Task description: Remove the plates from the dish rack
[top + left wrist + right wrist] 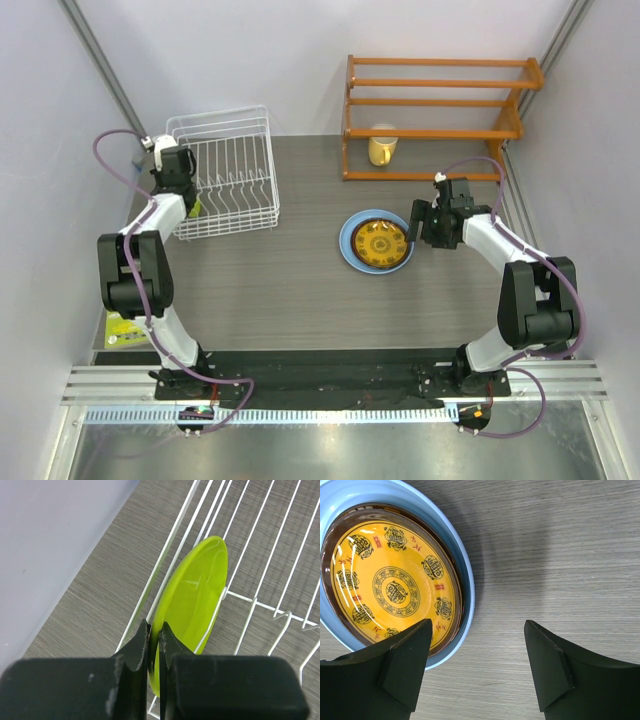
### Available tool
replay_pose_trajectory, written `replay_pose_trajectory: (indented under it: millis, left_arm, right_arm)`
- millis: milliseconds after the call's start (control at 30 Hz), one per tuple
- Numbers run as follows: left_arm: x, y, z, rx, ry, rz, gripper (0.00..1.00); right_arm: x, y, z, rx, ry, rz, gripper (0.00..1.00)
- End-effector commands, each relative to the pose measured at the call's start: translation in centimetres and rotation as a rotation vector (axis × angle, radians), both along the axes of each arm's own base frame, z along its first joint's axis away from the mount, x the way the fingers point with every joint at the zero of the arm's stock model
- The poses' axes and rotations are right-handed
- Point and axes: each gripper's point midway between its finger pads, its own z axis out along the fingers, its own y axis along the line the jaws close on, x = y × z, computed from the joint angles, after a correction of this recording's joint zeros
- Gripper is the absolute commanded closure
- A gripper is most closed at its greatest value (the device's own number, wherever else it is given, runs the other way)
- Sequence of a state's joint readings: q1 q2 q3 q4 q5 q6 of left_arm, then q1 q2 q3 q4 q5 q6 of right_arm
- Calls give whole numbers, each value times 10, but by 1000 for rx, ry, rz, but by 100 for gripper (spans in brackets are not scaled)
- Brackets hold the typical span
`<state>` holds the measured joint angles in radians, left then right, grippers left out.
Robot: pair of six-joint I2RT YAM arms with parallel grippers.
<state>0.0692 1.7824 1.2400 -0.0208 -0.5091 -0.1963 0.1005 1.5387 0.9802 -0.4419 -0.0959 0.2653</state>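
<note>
The white wire dish rack (228,170) stands at the back left. My left gripper (156,630) is shut on the rim of the lime green plate (192,600), which stands on edge at the rack's left side (196,208). The light blue plate (348,243) lies flat mid-table with the amber-yellow plate (380,243) stacked in it; a dark red rim (456,580) shows under the yellow one (395,585). My right gripper (477,630) is open and empty, just right of the blue plate's (470,595) edge.
An orange wooden slatted shelf (440,100) stands at the back right with a yellow mug (381,147) on its lowest level. White walls close in both sides. A green-yellow item (125,330) lies on the table's front left corner.
</note>
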Motion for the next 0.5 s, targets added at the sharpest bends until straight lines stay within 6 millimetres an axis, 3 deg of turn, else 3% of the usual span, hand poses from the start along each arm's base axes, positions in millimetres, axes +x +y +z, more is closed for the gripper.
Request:
replay_pose_trajectory:
  millis: [0,300,467]
  left_arm:
    - [21,-5,31,-37,-115,-23,100]
    - [6,4,94,128,-143,-52,100]
    - [-7,-3,122,260,-119,-51,100]
  right_arm:
    - [15,2,13,8,-50,13,20]
    - [15,2,14,12,-53,14,20]
    - [15,3,16,14,-56,17,20]
